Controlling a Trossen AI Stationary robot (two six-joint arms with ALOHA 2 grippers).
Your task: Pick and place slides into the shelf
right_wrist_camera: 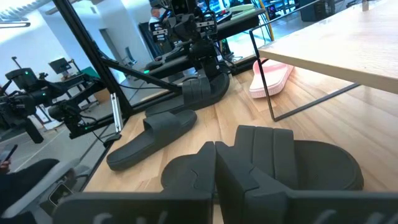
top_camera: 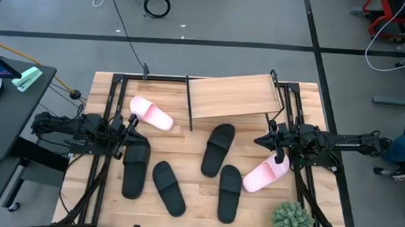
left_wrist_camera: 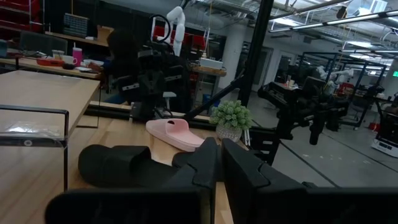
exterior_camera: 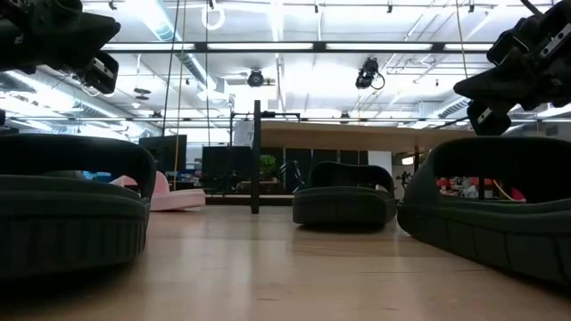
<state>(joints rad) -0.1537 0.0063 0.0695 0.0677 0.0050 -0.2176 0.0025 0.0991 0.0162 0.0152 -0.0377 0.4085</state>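
Observation:
Six slides lie sole-down on the wooden table. One pink slide (top_camera: 152, 113) is at the left near the shelf, and the other pink slide (top_camera: 265, 176) is at the right. Four black slides (top_camera: 136, 167) (top_camera: 169, 187) (top_camera: 219, 149) (top_camera: 229, 192) lie between them. The shelf (top_camera: 231, 94) stands at the far edge with nothing on its slanted board. My left gripper (top_camera: 133, 121) hovers shut beside the left pink slide. My right gripper (top_camera: 260, 139) hovers shut above the table, just far of the right pink slide. Both wrist views show shut fingers (left_wrist_camera: 217, 163) (right_wrist_camera: 216, 163).
A small potted plant (top_camera: 293, 221) stands at the table's near right corner. Black frame rails (top_camera: 109, 108) (top_camera: 300, 125) run along both sides of the table. Bare wood lies between the shelf and the black slides.

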